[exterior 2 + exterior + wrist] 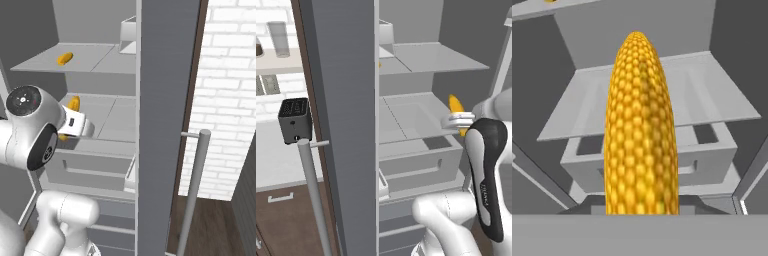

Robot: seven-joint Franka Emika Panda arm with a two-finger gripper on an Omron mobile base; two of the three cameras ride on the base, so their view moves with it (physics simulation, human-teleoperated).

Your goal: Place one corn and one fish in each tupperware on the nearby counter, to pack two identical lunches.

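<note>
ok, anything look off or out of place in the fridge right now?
Nothing damaged or spilled. The end effector is shut on one corn cob, held upright in front of the open fridge's middle shelf. A second cob lies loose on the shelf above. No fish in sight here.

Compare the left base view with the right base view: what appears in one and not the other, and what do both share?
Left base view alone: a dark toaster on the counter and a glass on a wall shelf. Right base view alone: a clear view of a second corn cob on the fridge's upper shelf. Both: a white brick wall, the open fridge and the gripper shut on a corn cob.
</note>
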